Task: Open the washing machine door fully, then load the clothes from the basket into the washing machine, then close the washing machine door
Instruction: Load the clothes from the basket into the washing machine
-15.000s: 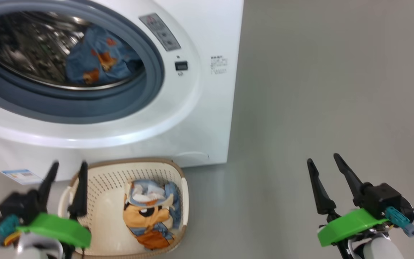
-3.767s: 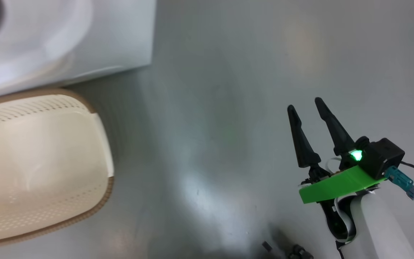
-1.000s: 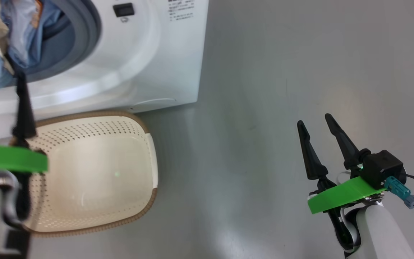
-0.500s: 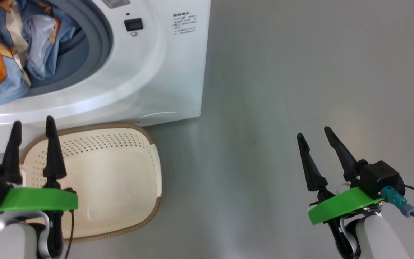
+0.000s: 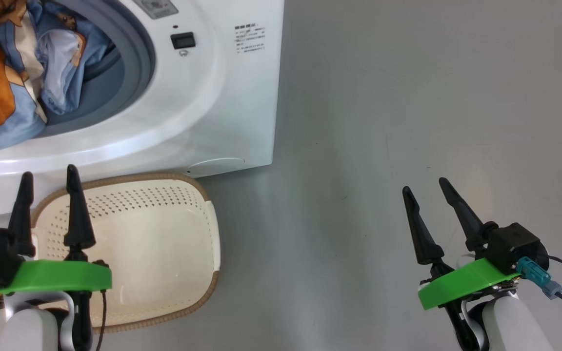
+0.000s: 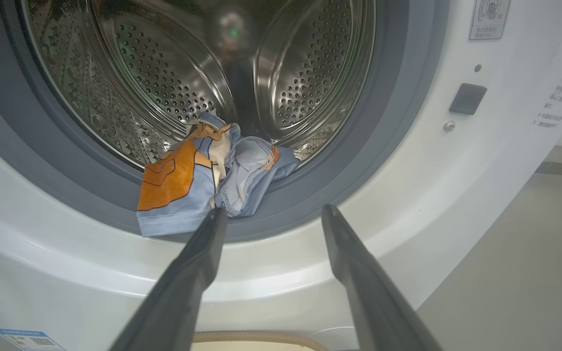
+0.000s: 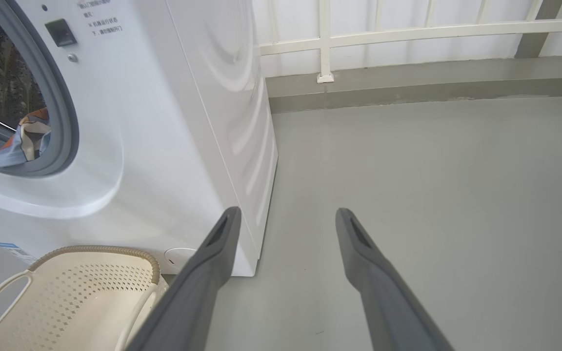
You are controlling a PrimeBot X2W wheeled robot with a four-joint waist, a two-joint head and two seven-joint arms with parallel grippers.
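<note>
okay, left end effector (image 5: 50,171) has its fingers apart, holding nothing, hovering over the left part of the basket (image 5: 198,292). the basket sits on the floor (image 5: 408,97), just below and ahead of those fingertips, close against the washing machine (image 5: 222,97) front. clothes (image 6: 203,180) lie further ahead of the left end effector, bunched at the drum (image 6: 164,87) mouth, with one blue-orange corner draped over the grey-blue rubber ring (image 5: 137,53). right end effector (image 5: 425,185) also has its fingers apart, gripping nothing, over the floor. basket and machine are off to its left, well apart.
</note>
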